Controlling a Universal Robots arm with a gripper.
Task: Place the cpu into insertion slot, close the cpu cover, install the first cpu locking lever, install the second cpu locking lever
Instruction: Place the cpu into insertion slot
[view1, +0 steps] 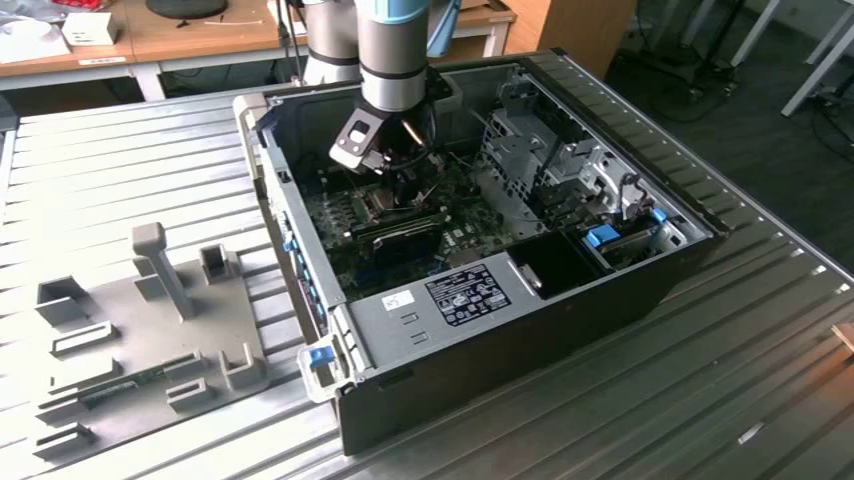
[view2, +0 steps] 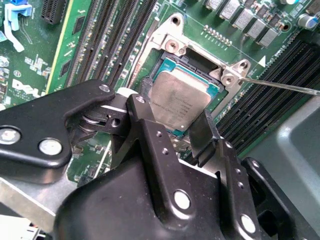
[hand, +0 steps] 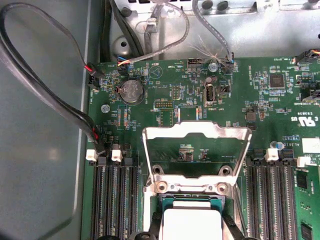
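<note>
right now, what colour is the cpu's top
The cpu top is dull silver-grey, clearest in the second wrist view.

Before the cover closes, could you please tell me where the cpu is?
In the second wrist view, the cpu sits at the insertion slot, held by the gripper.

The hand (view2: 175, 120) covers part of the cpu (view2: 177, 97) in the second wrist view.

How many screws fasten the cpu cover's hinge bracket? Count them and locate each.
2: one screw at one end of the hinge bracket, the other screw at the opposite end; more may be hidden.
</note>
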